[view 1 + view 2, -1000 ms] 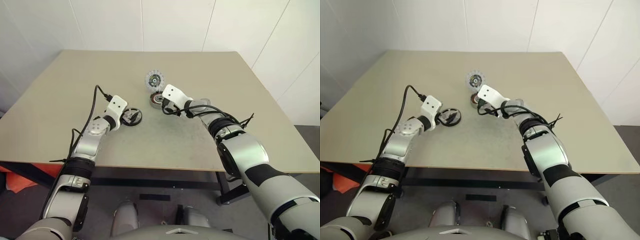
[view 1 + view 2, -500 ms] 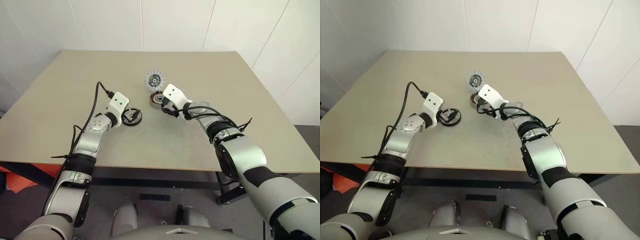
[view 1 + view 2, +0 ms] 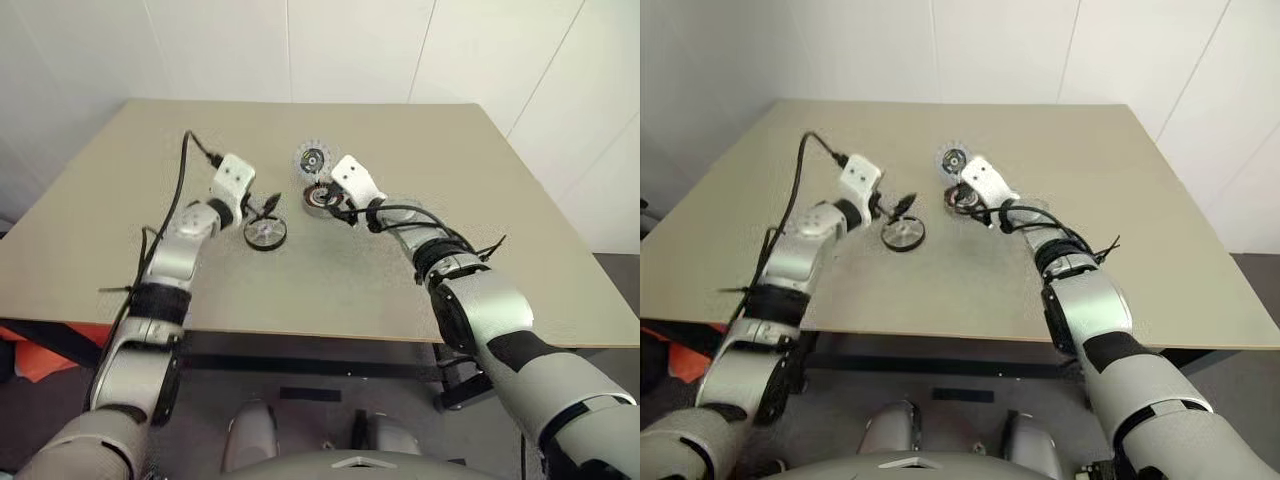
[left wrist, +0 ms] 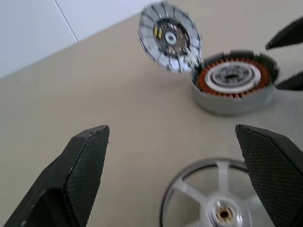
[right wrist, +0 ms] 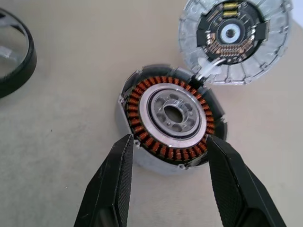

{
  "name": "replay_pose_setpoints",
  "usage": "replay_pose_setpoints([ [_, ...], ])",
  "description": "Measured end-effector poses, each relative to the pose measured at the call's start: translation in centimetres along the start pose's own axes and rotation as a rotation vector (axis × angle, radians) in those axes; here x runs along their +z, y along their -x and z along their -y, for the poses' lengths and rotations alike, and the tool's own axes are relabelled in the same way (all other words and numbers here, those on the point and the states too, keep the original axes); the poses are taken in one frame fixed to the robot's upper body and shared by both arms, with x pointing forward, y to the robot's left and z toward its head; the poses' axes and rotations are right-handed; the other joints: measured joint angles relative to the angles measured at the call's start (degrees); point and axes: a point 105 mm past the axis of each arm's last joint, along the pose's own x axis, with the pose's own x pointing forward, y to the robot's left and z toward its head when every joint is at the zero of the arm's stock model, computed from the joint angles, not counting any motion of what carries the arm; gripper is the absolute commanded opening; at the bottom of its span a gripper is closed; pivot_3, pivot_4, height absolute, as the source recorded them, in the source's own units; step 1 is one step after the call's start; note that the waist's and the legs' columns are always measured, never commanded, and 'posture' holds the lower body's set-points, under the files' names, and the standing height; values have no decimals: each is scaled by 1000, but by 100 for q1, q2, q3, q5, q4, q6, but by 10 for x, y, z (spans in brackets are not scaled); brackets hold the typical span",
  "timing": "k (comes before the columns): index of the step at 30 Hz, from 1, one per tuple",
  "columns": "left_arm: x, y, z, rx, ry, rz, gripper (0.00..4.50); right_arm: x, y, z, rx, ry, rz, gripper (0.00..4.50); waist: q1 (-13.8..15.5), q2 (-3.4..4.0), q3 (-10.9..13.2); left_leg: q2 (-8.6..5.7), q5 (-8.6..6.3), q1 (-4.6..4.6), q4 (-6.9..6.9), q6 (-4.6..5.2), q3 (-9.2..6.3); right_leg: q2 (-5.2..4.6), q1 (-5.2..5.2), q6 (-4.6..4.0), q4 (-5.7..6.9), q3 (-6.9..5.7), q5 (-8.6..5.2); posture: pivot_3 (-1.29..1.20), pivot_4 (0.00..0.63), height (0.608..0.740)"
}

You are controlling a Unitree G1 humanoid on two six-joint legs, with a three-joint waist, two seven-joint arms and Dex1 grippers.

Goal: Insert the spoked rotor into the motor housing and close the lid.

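The short round silver motor housing with copper-brown windings is sitting at the table's upper centre. The right gripper is at its near right edge, black fingers part-open, contact unclear. The flat grey slotted lid is leaning open behind it. The black-rimmed silver spoked rotor is lying lower left, beneath the wide-open left gripper. No writing is legible.

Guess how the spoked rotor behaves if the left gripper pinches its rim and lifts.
The spoked rotor looks like rigid metal, so probably stiff and heavy for its size. Its round black rim could slip between the left gripper's fingers. Tipped on edge, it would likely roll.
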Motion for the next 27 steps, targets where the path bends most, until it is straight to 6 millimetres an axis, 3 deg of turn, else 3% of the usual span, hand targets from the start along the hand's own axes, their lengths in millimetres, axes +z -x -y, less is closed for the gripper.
replay_pose_setpoints([
  [1,17,-7,-4,-4,-36,38,4500,9,8,19,-51,-6,51,2689,-1,3,2,-7,-2,4,2,3,1,-6,5,0,0,4,0,0,0,740],
  [4,28,-22,-2,-37,-118,41,4500,30,36,69,-199,3,167,2689,9,6,4,-13,-6,0,1,11,1,-9,6,1,-10,4,0,0,0,740],
  [8,10,-41,13,-105,-301,-68,4500,62,102,137,-428,94,330,2689,21,-1,7,-13,-14,-8,4,25,-2,-5,6,2,-17,2,0,0,0,740],
  [12,3,-56,33,-206,-541,-155,4500,66,171,172,-609,183,360,2689,130,-8,13,-18,-3,-17,13,48,-2,-6,5,6,-18,3,2,0,0,740],
  [14,3,-61,43,-251,-632,-169,4500,70,201,181,-684,220,352,2689,145,-8,13,-19,-4,-12,15,51,0,-7,8,8,-19,7,3,0,0,740],
  [16,6,-67,58,-296,-703,-162,4500,76,218,181,-723,247,351,2689,146,-8,13,-18,-6,-3,15,52,2,-7,12,8,-19,7,2,0,0,740],
  [22,35,-85,102,-390,-843,-107,4500,69,225,167,-735,245,303,2689,162,-7,13,-17,-4,5,36,35,1,-13,19,30,-10,10,16,0,0,740],
  [27,40,-90,99,-366,-908,-195,4500,73,232,167,-765,237,312,2689,161,-4,12,-18,0,4,47,40,1,-15,22,37,-8,11,26,0,0,740],
])
